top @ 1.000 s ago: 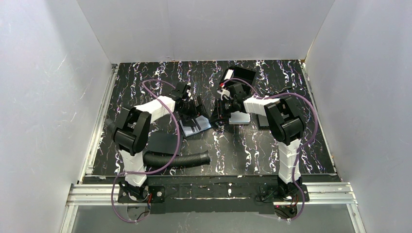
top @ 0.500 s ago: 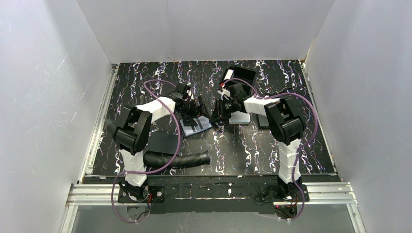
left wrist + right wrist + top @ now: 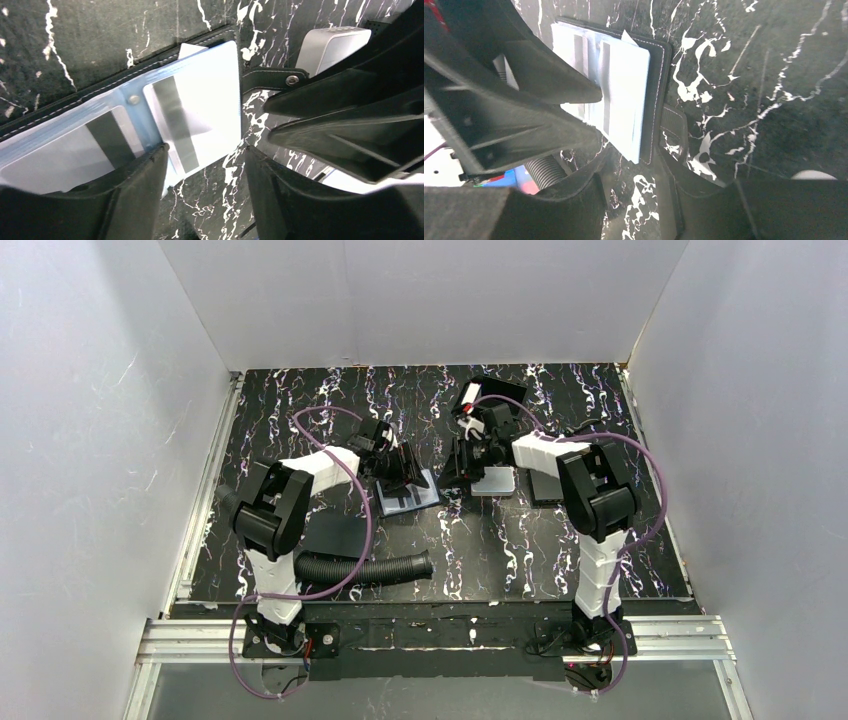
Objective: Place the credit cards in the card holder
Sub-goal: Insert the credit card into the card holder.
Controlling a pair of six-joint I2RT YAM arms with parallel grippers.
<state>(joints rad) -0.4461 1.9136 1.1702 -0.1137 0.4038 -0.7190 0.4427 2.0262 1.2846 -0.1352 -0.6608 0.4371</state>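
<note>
The card holder [image 3: 65, 102] lies open on the marbled table, black with white stitching, its closing tab [image 3: 270, 80] pointing toward the right arm. Two pale whitish-blue credit cards [image 3: 200, 100] with grey stripes lie on its inner face. My left gripper [image 3: 205, 152] hangs open over the cards' near corner; one finger [image 3: 135, 190] overlaps the card edge and both card and table show between the jaws. From the opposite side my right gripper [image 3: 631, 170] stands open at the card holder's [image 3: 659, 90] tab end, holding nothing. From above, both grippers [image 3: 408, 468] [image 3: 465, 465] flank the cards [image 3: 410, 497].
A silver-grey rounded case [image 3: 495, 480] lies just right of the right gripper, with a flat black pad [image 3: 545, 485] beyond it. A black box [image 3: 495, 395] sits at the back. A ribbed black hose [image 3: 365, 568] and a dark flat pad [image 3: 335, 535] lie near the left arm.
My left gripper has stayed over the cards and its jaws have narrowed. The card holder slid slightly right. My right gripper has drawn back a little and widened.
</note>
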